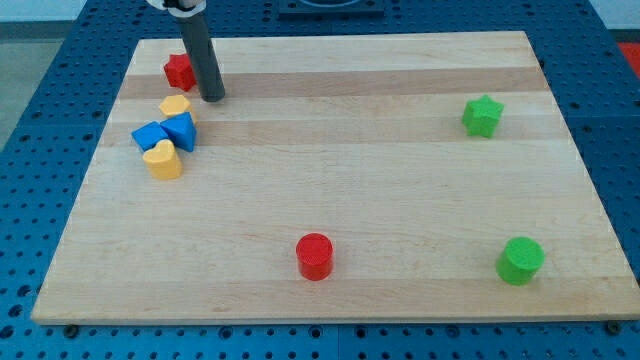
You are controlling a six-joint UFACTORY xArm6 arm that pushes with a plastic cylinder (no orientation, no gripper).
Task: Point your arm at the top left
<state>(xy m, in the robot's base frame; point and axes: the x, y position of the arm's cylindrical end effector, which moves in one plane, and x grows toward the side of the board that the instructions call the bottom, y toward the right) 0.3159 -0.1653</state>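
My tip (212,98) rests on the wooden board (330,180) near its top left corner. A red star block (179,70) lies just left of the rod and slightly above the tip. A yellow block (174,105) lies just left of the tip and slightly below it. Below that sit a blue triangular block (182,130) and a blue block (150,136), touching each other. A yellow heart block (163,159) lies right under them.
A green star block (482,115) lies at the view's right. A green cylinder (521,260) stands at the bottom right. A red cylinder (315,256) stands at the bottom centre. Blue perforated table (40,150) surrounds the board.
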